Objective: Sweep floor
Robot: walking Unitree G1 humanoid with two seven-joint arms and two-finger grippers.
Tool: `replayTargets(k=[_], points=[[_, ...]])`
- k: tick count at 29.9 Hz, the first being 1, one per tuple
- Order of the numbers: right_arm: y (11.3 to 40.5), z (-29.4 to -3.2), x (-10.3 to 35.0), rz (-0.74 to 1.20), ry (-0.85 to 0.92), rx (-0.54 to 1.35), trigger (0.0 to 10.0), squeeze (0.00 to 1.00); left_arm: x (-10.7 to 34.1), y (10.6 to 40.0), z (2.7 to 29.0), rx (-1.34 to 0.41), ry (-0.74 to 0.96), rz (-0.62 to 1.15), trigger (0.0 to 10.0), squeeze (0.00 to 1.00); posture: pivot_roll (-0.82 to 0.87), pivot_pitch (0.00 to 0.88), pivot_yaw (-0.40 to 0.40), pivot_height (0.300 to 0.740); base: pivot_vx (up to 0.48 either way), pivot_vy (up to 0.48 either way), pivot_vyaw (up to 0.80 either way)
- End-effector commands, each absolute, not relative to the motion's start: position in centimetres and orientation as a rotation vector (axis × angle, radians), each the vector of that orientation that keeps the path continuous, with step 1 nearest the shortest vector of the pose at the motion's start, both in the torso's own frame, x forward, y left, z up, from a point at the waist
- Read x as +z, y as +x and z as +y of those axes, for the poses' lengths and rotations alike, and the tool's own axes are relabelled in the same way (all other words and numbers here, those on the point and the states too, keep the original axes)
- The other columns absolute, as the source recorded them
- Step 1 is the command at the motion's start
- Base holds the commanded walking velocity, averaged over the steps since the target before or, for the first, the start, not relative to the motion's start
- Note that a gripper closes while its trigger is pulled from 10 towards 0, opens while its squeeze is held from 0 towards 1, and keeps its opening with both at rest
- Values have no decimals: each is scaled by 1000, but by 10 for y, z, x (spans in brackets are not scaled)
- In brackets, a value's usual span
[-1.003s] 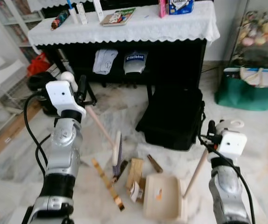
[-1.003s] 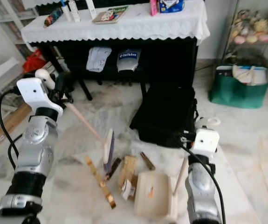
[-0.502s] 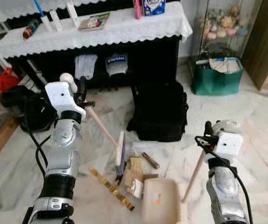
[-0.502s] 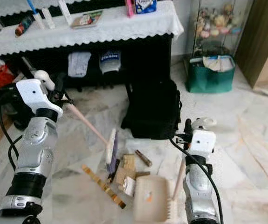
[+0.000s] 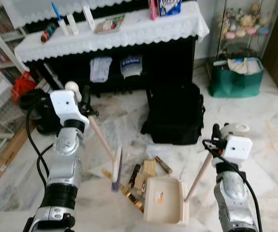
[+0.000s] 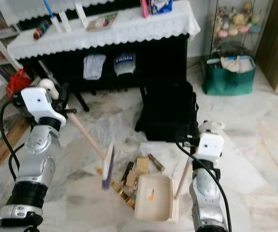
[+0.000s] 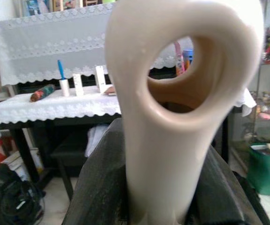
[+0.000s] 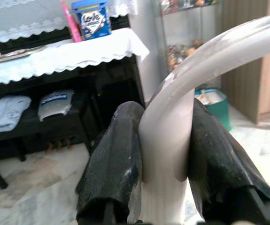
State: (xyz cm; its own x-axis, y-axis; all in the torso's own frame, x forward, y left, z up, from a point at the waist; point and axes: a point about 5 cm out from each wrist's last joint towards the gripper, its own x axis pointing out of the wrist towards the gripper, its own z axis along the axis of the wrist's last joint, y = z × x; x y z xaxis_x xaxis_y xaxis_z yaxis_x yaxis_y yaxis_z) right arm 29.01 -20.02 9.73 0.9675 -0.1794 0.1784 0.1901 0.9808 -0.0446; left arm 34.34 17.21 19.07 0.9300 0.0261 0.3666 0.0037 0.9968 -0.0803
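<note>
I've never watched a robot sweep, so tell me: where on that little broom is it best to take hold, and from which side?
Near the top of the broom's long thin handle, just under its looped end, coming level from my side. The handle slants up from the brush head on the floor, so that end is raised and free. The left hand is clamped there now, the loop poking out past its fingers.

Left arm: raised at the left of the head view, forearm vertical, wrist bent forward. The left gripper (image 7: 156, 187) is at upper left of centre, its black fingers (image 7: 97, 187) clamped on a pale handle. Right arm: lower right of the frame, forearm upright. The right gripper (image 8: 165, 154) is closed, fingers (image 8: 113, 154) pressed against both sides of a pale handle.
</note>
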Motion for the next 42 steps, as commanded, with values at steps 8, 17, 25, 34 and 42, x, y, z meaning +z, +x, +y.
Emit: replayTargets(k=[8, 17, 25, 34, 42], points=[[293, -195, 104, -211, -53, -173, 10000, 0, 195, 342, 183, 46, -56, -409, 10000, 0, -121, 53, 217, 740, 0, 0, 0], [296, -195, 114, -243, -56, -172, 10000, 0, 202, 342, 185, 53, -66, -439, 10000, 0, -118, 63, 210, 740, 0, 0, 0], [298, -195, 121, -268, -57, -169, 10000, 0, 204, 342, 185, 59, -66, -446, 10000, 0, -119, 67, 206, 740, 191, 0, 0], [299, -195, 129, -294, -57, -167, 10000, 0, 208, 341, 184, 52, -76, -470, 10000, 0, -120, 68, 205, 740, 240, 0, 0], [298, -195, 134, -311, -57, -171, 10000, 0, 208, 341, 184, 54, -77, -472, 10000, 0, -120, 70, 204, 740, 0, 0, 0]])
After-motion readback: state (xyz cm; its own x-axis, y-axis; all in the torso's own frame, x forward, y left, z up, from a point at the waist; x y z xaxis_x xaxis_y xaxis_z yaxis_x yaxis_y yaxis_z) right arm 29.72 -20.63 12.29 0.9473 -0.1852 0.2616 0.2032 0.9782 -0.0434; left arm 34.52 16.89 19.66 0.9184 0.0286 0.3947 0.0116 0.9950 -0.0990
